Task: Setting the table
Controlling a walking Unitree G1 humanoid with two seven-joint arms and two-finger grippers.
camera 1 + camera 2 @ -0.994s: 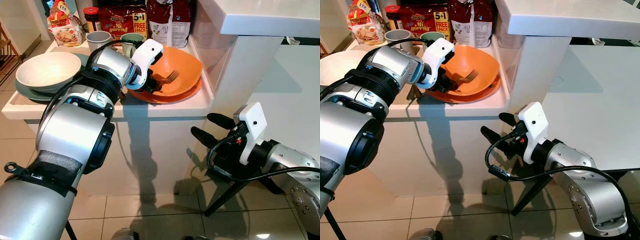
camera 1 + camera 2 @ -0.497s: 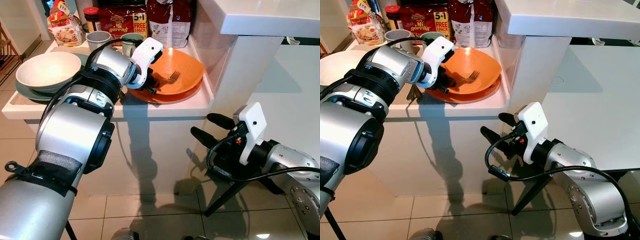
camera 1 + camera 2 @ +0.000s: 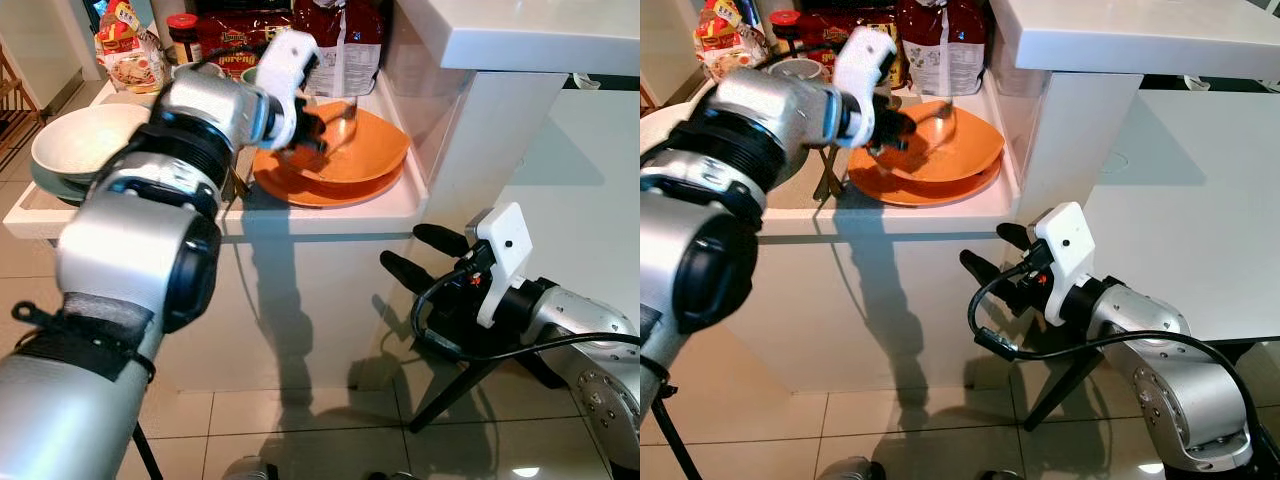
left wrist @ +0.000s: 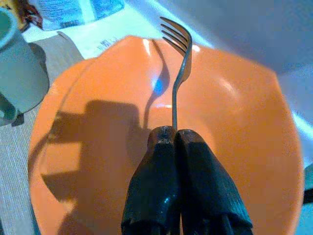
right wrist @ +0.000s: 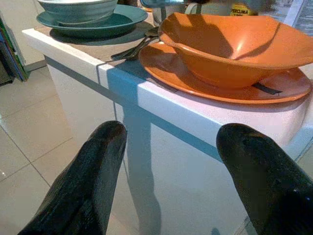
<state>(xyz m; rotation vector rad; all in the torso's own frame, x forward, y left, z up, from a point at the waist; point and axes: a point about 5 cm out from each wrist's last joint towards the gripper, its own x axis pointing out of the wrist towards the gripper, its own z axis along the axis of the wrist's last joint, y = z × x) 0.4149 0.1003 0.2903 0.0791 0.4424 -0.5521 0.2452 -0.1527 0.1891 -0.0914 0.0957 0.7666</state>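
At a cluttered white counter (image 3: 330, 208), the left end effector (image 4: 175, 133), clamped on a fork (image 4: 179, 73), holds it above the orange bowl (image 3: 350, 150); carrying it to a place setting looks next. The right end effector (image 3: 420, 253) waits spread below the bowl.

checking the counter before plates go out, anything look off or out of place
Nothing spilled or broken. The left tool holds a fork above the orange bowl. More cutlery lies loose on the counter beside the orange plate.
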